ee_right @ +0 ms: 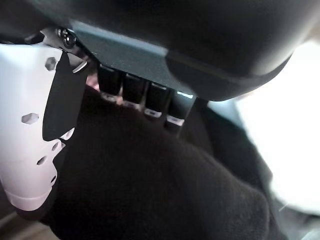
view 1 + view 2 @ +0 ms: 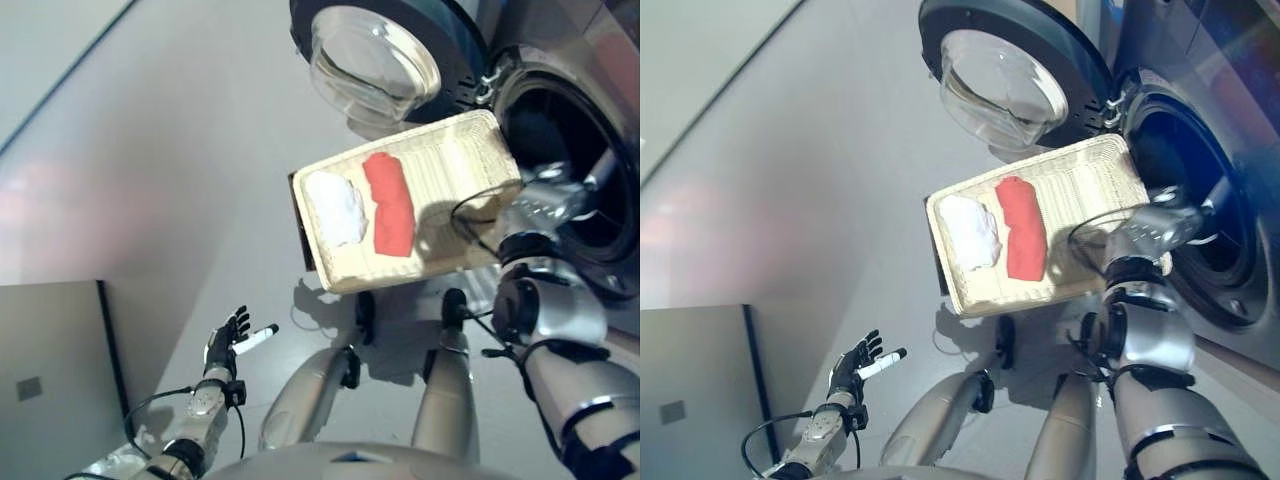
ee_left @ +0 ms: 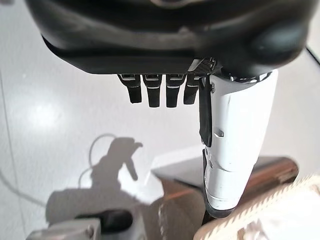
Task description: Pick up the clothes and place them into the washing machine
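Observation:
The shallow wicker basket (image 2: 455, 165) sits beside the washing machine and holds a white cloth (image 2: 335, 205) and a red cloth (image 2: 390, 205) side by side. My right arm reaches past the basket's near corner into the dark drum (image 2: 570, 140). In the right wrist view my right hand (image 1: 150, 50) has its fingers closed on a black cloth (image 1: 150, 190). My left hand (image 2: 228, 340) hangs low over the floor to the left, open and empty, and also shows in the left wrist view (image 3: 165, 40).
The machine's round glass door (image 2: 375, 60) stands open behind the basket. The dark brown box (image 3: 270, 172) under the basket shows in the left wrist view. A grey panel (image 2: 50, 380) stands at the lower left.

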Available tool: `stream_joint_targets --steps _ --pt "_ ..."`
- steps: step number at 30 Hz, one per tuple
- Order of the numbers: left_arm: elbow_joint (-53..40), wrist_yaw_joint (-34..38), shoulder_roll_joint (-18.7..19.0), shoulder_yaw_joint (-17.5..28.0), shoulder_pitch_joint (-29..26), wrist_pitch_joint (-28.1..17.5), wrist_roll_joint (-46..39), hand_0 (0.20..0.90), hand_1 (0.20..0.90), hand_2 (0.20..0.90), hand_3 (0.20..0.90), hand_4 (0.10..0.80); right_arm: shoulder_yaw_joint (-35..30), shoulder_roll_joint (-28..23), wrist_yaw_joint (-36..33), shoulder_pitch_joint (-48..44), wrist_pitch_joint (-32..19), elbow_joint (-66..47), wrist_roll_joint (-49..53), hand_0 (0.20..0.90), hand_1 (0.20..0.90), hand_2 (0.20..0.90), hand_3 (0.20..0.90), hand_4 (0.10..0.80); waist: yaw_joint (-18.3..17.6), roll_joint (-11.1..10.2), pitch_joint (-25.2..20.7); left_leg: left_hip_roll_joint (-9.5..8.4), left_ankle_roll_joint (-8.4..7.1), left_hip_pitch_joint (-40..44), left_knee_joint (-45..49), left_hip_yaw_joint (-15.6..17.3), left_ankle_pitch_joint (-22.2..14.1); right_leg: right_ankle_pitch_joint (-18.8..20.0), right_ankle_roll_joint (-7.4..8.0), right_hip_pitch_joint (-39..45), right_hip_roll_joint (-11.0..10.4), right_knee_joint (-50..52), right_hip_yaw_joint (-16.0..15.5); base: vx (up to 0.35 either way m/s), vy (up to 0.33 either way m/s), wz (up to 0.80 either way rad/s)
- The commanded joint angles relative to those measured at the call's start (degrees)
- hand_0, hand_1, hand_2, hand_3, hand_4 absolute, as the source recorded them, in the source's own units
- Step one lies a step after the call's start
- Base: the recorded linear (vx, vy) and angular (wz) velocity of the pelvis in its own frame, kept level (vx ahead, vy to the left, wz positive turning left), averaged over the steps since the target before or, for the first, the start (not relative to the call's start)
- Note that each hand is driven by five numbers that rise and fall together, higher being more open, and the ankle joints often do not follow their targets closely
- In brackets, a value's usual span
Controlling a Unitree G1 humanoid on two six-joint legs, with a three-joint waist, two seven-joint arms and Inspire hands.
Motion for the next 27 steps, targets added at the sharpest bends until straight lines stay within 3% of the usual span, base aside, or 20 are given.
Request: stream_joint_targets --steps 1,3,4,5,8,9,23,27 --pt "0.49 1.71 2.29 -0.71 1.85 -2.7 -1.8 0.9 0.9 0.9 0.9 0.8 7.22 -7.18 -0.46 -3.51 -6.79 -6.84 -9.76 0.9 0.9 0.9 0.9 0.8 -0.72 -0.27 -3.64 -0.37 -5.87 -3.12 3.84 -1.76 -2.46 -1.82 -0.57 4.67 -1.68 -1.72 -2.07 -0.001 0.036 -0.01" --pt "1.4 2.06 2.17 -0.53 1.63 -2.51 -1.67 0.9 0.9 0.9 0.9 0.8 7.53 -6.86 -1.16 -3.45 -5.73 -4.01 -10.3 0.9 0.9 0.9 0.9 0.8 -0.69 0.22 -3.84 -0.57 -5.76 -2.98 3.73 -1.56 -2.56 -1.69 -0.55 4.56 -1.75 -1.83 -1.81 0.008 0.031 0.03" --pt "1.86 2.09 1.9 -0.45 1.51 -2.59 -1.73 0.9 0.9 0.9 0.9 0.8 7.62 -6.44 -1.22 -3.69 -5.26 -3.06 -10.32 0.299 0.299 0.299 0.299 0.371 -0.64 0.46 -3.85 -0.53 -5.69 -3.01 3.75 -1.26 -2.64 -1.6 -0.51 4.47 -1.76 -1.95 -1.61 0.038 0.026 0.02" --pt "2.12 2.08 1.55 -0.44 1.42 -2.64 -1.91 0.9 0.9 0.9 0.9 0.8 7.43 -5.75 -1.57 -3.44 -4.88 -2.22 -10.69 0.2 0.2 0.2 0.2 0.3 -0.63 0.69 -3.88 -0.6 -5.65 -2.85 3.86 -1.17 -3.16 -2.05 -0.46 4.51 -1.76 -1.88 -1.43 0.035 0.014 -0.05" --pt "1.71 1.66 0.63 -0.91 1.55 -3.06 -1.96 0.9 0.9 0.9 0.9 0.8 6.51 -4.66 -3.0 -2.26 -4.58 -0.46 -13.16 0.2 0.2 0.2 0.2 0.3 -0.5 1.51 -3.92 -0.52 -5.54 -2.87 3.88 -1.07 -3.19 -2.0 -0.46 4.59 -1.81 -2.07 -1.05 -0.002 0.001 -0.11" --pt "0.83 1.47 0.43 -1.5 1.69 -3.18 -1.66 0.9 0.9 0.9 0.9 0.8 5.45 -4.15 -3.55 -1.71 -5.07 -0.49 -13.04 0.9 0.9 0.9 0.9 0.8 -0.47 1.99 -3.91 -0.53 -5.5 -3.11 3.78 -1.08 -2.64 -1.56 -0.53 4.46 -1.78 -2.19 -1.08 -0.03 0.004 -0.07" --pt "2.7 1.39 0.16 -1.05 2.58 -2.25 -0.71 0.9 0.9 0.9 0.9 0.8 6.85 -2.81 1.56 -1.0 -2.93 4.94 -7.76 0.9 0.9 0.9 0.9 0.8 -0.6 2.0 -4.36 -0.15 -5.61 -3.03 3.58 -1.06 -3.11 -2.49 -0.93 3.81 -1.3 -1.23 -0.82 0.003 0.0 0.0" --pt "2.91 1.57 0.65 -0.81 2.27 -1.78 0.14 0.9 0.9 0.9 0.9 0.8 9.71 -4.69 0.75 -1.83 1.71 12.83 -9.39 0.9 0.9 0.9 0.9 0.8 -0.88 1.42 -4.25 0.07 -5.67 -3.09 3.65 -0.75 -3.18 -2.35 -1.12 3.51 -0.99 -1.1 -0.48 0.0 0.0 0.0"
